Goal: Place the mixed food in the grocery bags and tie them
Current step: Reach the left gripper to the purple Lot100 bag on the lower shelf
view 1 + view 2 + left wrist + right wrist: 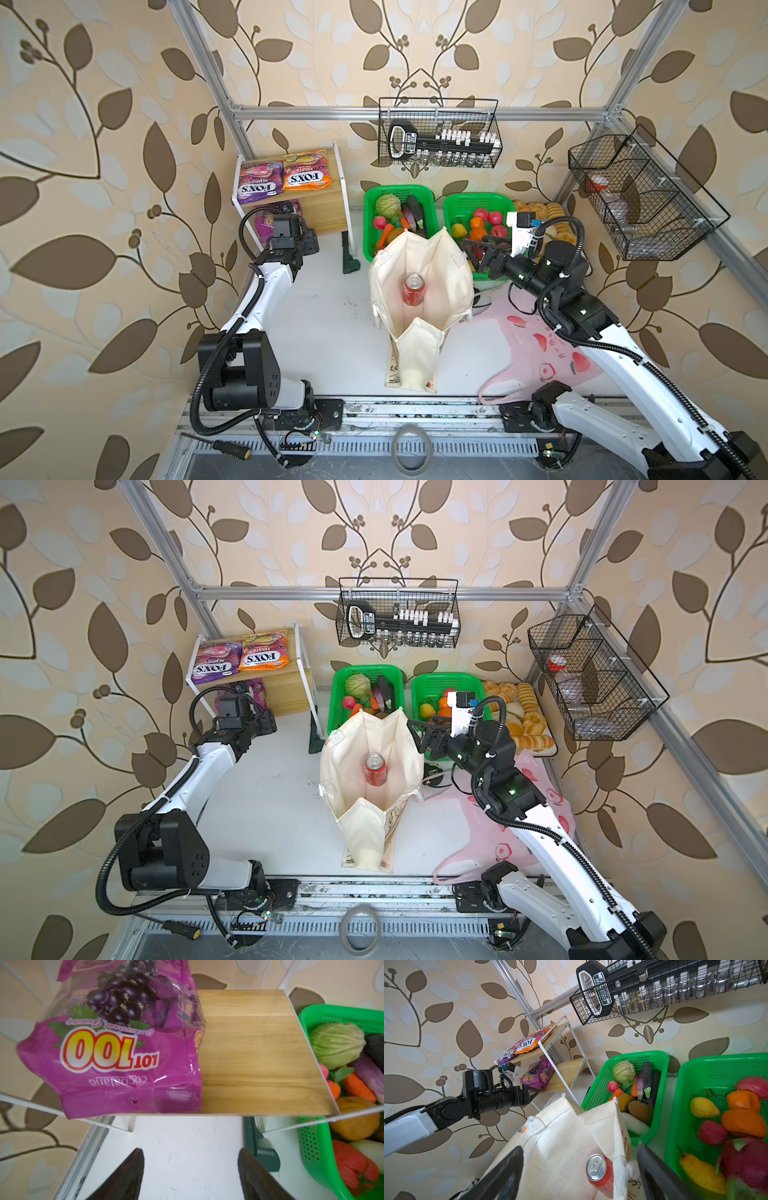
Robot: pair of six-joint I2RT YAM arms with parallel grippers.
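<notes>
**Top views.** White tabletop (pixel 324 332), scuffed with small dark marks, boxed in by an aluminium frame (pixel 415 112). Beige wallpaper (pixel 104 124) with brown leaves covers every side. A back wire basket (pixel 440 133) hangs on the rear rail and a side wire basket (pixel 640 195) on the right-hand rail.

- The two-tier wooden shelf (pixel 328 208) stands at back left. The orange FOX'S packet (pixel 305 174) and purple FOX'S packet (pixel 259 180) lie side by side on its top board.
- The cream canvas tote (pixel 386 286) stands open mid-table, with the red soda can (pixel 414 289) upright inside.
- The pink plastic bag (pixel 548 357) lies flat to the tote's right.
- Two green baskets (pixel 368 216) of produce sit side by side behind the tote. The bread loaves (pixel 557 224) are at far right.
- The left arm (pixel 266 286) extends to the shelf's lower tier.
- The right gripper (pixel 476 251) is at the tote's far right rim, jaws spread.

**Left wrist.** The left gripper (pixel 190 1152) is open, its dark fingers wide apart over bare tabletop with nothing between them. The purple "100" packet (pixel 116 1053) lies on the shelf's lower board, slightly overhanging the front edge and apart from the fingers. The cabbage (pixel 336 1043) and the red tomato (pixel 353 1167) lie in the green basket beside the shelf.

**Right wrist.** The right gripper's jaws are wide apart and grip nothing. The tote's rim and the can's top show between them; whether they touch the cloth I cannot tell. A brown potato (pixel 640 1110) lies in the vegetable basket, next to the tote. The left gripper, seen side-on, is level with the lower tier, its tips just short of the "100" packet.
</notes>
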